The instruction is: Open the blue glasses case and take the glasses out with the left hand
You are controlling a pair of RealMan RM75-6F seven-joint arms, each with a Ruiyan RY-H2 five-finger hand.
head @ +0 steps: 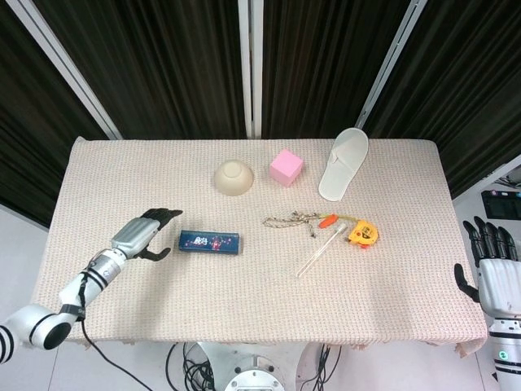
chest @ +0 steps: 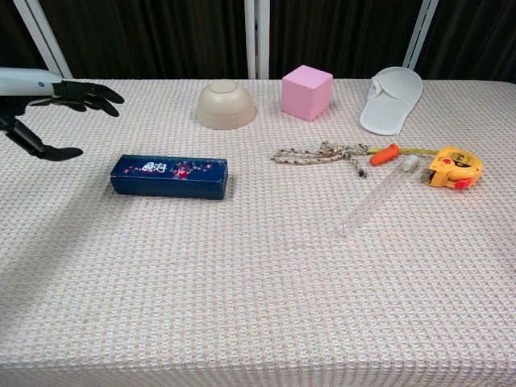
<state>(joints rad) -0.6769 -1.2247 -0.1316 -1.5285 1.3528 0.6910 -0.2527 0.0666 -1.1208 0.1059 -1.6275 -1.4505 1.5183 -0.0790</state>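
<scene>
The left hand (head: 145, 235) hovers over the counter (head: 244, 301) with its fingers spread and nothing in them, thumb apart below the rest. Just to its right, close to the fingertips but not touching them, lies the blue case (head: 210, 242), flat and closed, one short end turned toward the hand. The lid is not yet lifted and the glasses, presumably inside, cannot be seen.

The main risk is probably the case sliding. It sits loose on the woven cloth with nothing bracing it, so a push from the fingertips against the near end could shove it right instead of opening it. Which edge carries the hinge cannot be told from either view; prying at the wrong one would likely tip or flip the case. One hand alone must both hold the base down and raise the lid, so a slip could snap it shut or spill the glasses.

Beyond the case from the hand stand a bowl (head: 233, 177) and a pink cube (head: 286, 167), well apart. Farther right lie a rope (head: 291, 220), a clear tube (head: 320, 251), a tape measure (head: 364, 235) and a slipper (head: 343, 164), all too far off to be knocked unless the case skids.

The right hand (head: 491, 273) hangs past the counter's right edge, fingers open and straight, holding nothing and too distant to steady anything.
</scene>
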